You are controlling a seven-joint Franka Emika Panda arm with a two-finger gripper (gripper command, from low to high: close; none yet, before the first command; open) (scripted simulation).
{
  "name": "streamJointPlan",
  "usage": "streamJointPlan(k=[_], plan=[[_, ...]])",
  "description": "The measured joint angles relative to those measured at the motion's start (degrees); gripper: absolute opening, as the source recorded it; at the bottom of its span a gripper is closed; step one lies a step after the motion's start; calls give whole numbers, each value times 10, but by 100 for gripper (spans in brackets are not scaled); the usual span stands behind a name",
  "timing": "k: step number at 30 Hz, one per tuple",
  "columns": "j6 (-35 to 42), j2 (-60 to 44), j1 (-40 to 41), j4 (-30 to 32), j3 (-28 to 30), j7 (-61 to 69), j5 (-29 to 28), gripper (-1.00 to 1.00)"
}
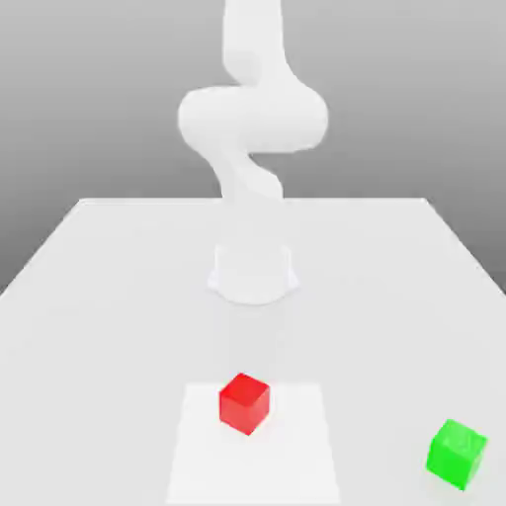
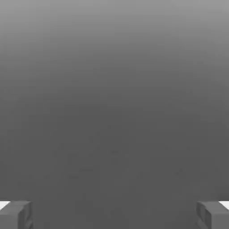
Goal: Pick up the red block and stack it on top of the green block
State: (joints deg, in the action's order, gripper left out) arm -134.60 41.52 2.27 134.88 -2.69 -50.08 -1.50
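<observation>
The red block point(image 1: 244, 402) is a small cube resting on the white table point(image 1: 99, 296), near the front and about the middle of the exterior view. The green block point(image 1: 458, 454), a cube of the same size, sits apart from it at the front of the exterior view's right. The white arm point(image 1: 252, 119) rises from its base point(image 1: 253, 272) behind the red block and bends high above the table. In the hand view my gripper point(image 2: 114, 217) is open, its grey fingertips point(image 2: 15, 214) far apart with nothing between them, facing a plain grey background.
A paler square patch point(image 1: 198, 464) on the table lies under and around the red block. The table's far edge point(image 1: 253, 201) runs behind the arm's base.
</observation>
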Motion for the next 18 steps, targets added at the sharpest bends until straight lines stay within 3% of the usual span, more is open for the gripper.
streamJointPlan(k=[12, 15, 18], plan=[[-154, -252, 99, 166, -82, -216, -55, 0], [-200, -321, 109, 212, -83, -258, -45, 0], [-242, -377, 108, 255, -84, -273, -2, 0]])
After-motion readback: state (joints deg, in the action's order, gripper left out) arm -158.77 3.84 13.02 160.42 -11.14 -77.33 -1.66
